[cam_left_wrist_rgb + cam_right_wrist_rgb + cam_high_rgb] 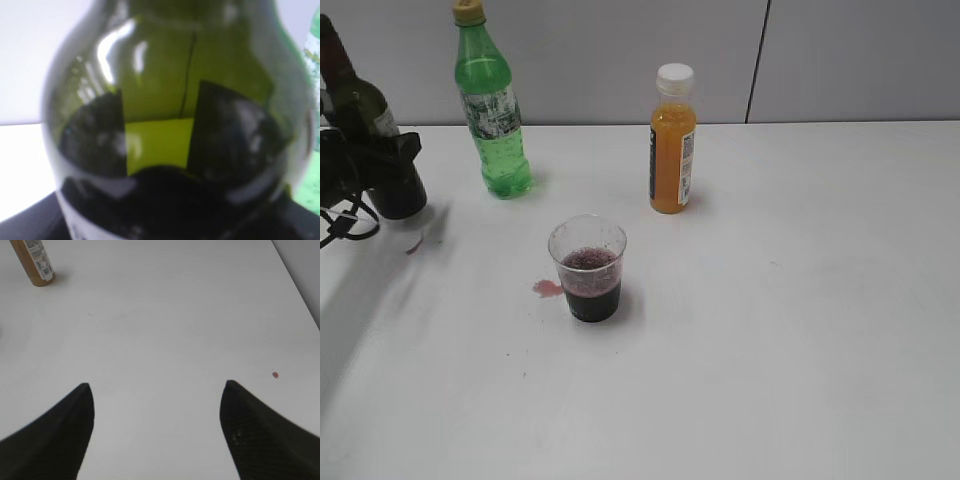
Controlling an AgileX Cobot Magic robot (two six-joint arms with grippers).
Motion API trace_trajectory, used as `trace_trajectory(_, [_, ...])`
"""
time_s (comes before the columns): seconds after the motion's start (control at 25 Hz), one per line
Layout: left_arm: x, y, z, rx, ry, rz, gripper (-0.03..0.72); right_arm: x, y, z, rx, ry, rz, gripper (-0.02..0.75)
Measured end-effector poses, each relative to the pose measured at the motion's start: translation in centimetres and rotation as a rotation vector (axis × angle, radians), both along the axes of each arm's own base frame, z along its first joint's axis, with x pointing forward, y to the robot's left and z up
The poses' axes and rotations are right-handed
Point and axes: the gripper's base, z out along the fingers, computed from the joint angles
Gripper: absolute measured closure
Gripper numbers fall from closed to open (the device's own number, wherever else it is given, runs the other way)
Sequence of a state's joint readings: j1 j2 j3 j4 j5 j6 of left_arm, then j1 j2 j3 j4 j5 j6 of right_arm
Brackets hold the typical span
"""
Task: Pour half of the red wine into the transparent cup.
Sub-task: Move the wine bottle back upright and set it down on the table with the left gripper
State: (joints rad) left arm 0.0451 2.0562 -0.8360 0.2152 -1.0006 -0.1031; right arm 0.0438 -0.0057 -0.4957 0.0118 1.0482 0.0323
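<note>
The dark green wine bottle (362,104) with a maroon neck foil is at the far left of the table, nearly upright with its top leaning slightly left. My left gripper (365,160) is shut on its body. The bottle's glass (160,75) fills the left wrist view, with dark wine low inside. The transparent cup (588,268) stands in the middle of the table, well right of the bottle, holding dark red wine to roughly half its height. My right gripper (157,390) is open and empty over bare table; it is out of the exterior view.
A green soda bottle (493,110) stands at the back left, close to the wine bottle. An orange juice bottle (672,150) stands behind the cup and also shows in the right wrist view (35,262). Pink spills (547,288) lie left of the cup.
</note>
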Motion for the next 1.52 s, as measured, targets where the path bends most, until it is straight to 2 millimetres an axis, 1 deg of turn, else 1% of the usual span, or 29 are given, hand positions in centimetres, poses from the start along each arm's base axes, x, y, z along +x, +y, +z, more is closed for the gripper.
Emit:
trace_trajectory(0.12, [0.8,0.0,-0.7,-0.001,-0.003,-0.001,0.14,0.0,0.0,0.0,0.0,0.0,0.0,0.148])
trace_trajectory(0.28, [1.0,0.0,-1.3,0.011,0.012,-0.007,0.14,0.0,0.0,0.0,0.0,0.0,0.0,0.148])
trace_trajectory(0.48, [1.0,0.0,-1.4,0.044,0.014,-0.012,0.14,0.0,0.0,0.0,0.0,0.0,0.0,0.148])
trace_trajectory(1.12, [1.0,-0.1,-1.5,0.058,0.02,-0.028,0.14,0.0,0.0,0.0,0.0,0.0,0.0,0.148])
trace_trajectory(1.52, [-0.5,-0.4,-1.9,0.041,-0.011,-0.043,0.14,0.0,0.0,0.0,0.0,0.0,0.0,0.148])
